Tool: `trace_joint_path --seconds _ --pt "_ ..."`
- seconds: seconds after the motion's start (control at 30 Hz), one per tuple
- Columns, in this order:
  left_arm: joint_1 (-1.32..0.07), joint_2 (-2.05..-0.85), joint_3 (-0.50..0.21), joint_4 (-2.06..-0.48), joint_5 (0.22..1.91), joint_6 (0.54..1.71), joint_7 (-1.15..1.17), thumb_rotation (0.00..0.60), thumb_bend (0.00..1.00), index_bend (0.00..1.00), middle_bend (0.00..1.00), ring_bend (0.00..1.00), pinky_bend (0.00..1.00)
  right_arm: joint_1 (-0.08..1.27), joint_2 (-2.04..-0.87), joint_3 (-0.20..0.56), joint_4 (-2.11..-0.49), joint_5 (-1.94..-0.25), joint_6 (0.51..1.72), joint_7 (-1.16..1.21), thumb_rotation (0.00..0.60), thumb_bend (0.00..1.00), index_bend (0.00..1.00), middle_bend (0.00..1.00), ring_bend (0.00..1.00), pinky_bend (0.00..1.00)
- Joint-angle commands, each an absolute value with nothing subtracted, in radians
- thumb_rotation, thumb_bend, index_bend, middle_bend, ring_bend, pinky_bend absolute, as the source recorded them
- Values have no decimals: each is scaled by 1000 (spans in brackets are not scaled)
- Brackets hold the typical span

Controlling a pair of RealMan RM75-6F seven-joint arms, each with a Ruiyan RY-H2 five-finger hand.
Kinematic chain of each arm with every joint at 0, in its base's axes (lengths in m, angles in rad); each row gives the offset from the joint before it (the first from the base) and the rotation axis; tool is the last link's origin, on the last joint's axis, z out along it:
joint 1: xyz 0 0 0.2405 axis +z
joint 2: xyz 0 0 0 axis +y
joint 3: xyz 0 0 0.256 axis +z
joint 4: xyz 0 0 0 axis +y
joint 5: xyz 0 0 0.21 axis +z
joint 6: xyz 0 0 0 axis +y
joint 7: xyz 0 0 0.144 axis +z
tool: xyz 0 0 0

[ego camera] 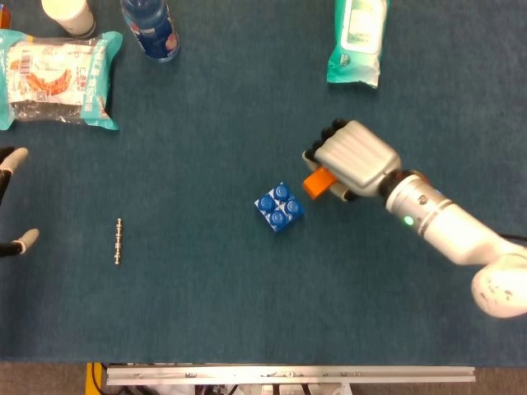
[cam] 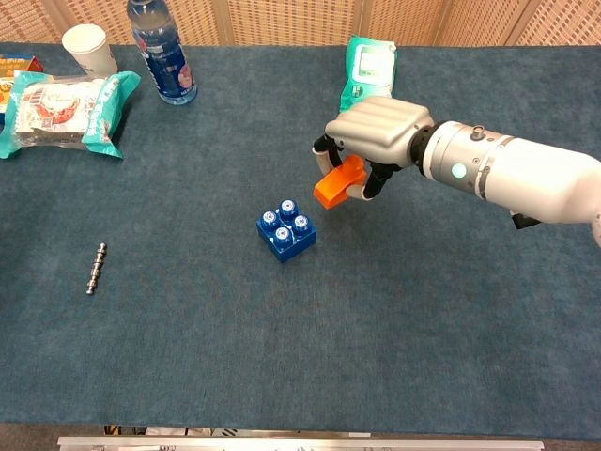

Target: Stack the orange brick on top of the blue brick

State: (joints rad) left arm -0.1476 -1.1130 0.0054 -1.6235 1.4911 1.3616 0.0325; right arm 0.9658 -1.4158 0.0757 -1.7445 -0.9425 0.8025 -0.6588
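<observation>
Orange brick [cam: 339, 182] carried, up-right of blue brick [cam: 286, 230], not yet over it.
Right hand [cam: 377, 133] fingers pinch it off the desk [cam: 282, 357]; left hand [ego camera: 11, 202] far, fingers spread.

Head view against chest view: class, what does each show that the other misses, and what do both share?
Only the head view shows the left robot hand at the table's left edge. Only the chest view shows the wicker wall behind the table. Both show the right robot hand holding the orange brick beside the blue brick, not yet over it.
</observation>
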Motion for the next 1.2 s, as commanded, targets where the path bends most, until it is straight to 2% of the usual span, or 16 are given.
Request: trace_joint_path --seconds 0.03,0.23,0.67,1.2 --pt "-146 -1111 7 -1625 1493 1363 30 600 149 102 113 158 103 995 -1432 75 -1779 -897 828 -709 600 374 573 547 308 265" --pt "-137 -1105 13 -1626 1500 1375 18 600 149 102 113 158 103 1038 -1469 72 -1811 -832 869 -782 600 374 573 547 308 265" --pt "-123 -1095 20 -1612 1508 1390 -13 600 149 102 113 158 103 1114 -1551 81 -1767 -758 905 -849 600 373 573 547 308 265" --pt "-122 -1097 21 -1593 1517 1390 -36 600 149 102 113 158 103 1163 -1595 66 -1764 -684 962 -906 600 374 573 547 308 265"
